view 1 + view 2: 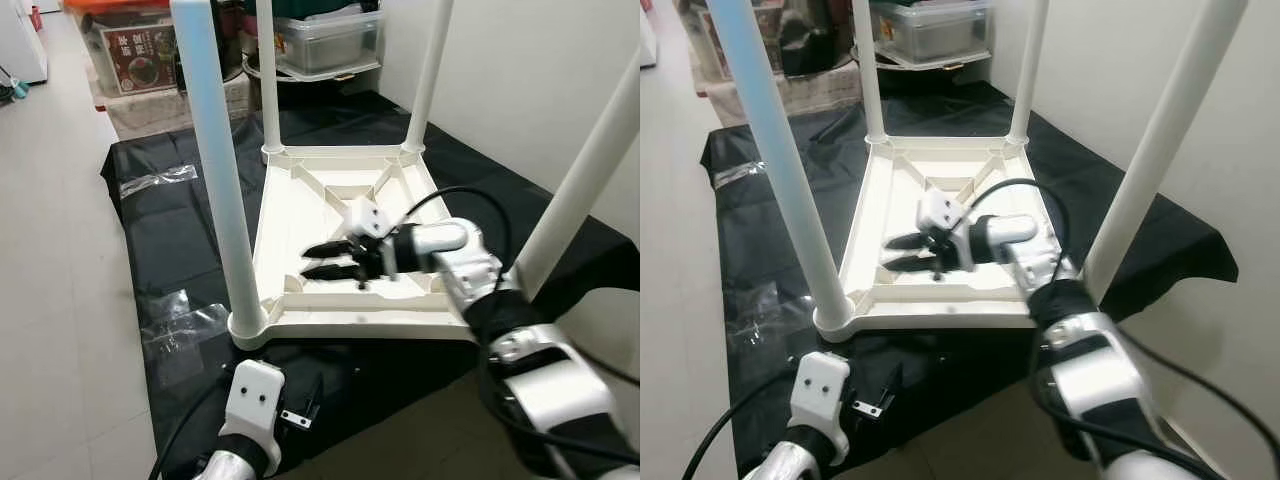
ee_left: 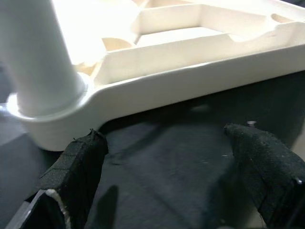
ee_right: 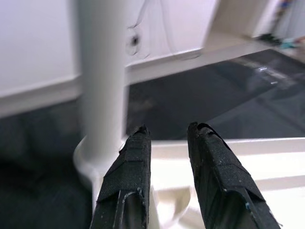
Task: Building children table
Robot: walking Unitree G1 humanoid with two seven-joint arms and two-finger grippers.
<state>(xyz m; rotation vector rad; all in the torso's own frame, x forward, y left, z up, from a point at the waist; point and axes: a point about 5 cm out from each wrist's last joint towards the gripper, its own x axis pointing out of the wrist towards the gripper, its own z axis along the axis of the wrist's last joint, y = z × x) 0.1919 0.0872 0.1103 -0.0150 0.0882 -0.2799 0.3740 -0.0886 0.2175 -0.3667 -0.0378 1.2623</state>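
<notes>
Left gripper (image 2: 162, 157) sits lowest and closest to my cam, fingers (image 2: 71, 171) spread wide, nothing between them, hovering over the black sheet (image 1: 180, 240) just short of the near-left corner of the table (image 1: 340, 200). Right gripper (image 1: 328, 260) reaches across the underside, fingers (image 3: 128, 176) a narrow gap apart, holding nothing; can't tell if the tips touch the frame.

Table lies upside down on the sheet, top face down, four white legs standing up from the corner sockets: near-left leg (image 1: 215, 160) right by my left side, near-right leg (image 1: 585, 170) beside the right forearm, two more at the far corners. Clear plastic wrap (image 1: 170, 330) on the sheet, storage boxes (image 1: 320, 40) beyond.

My read: molded plastic, so prob light and fairly stiff, but smooth and slick on the round legs. A leg pinched high up would act as a lever on its socket, so I'd grip low near the socket, or on the ribbed rim, w/ both grippers for flipping it upright.
</notes>
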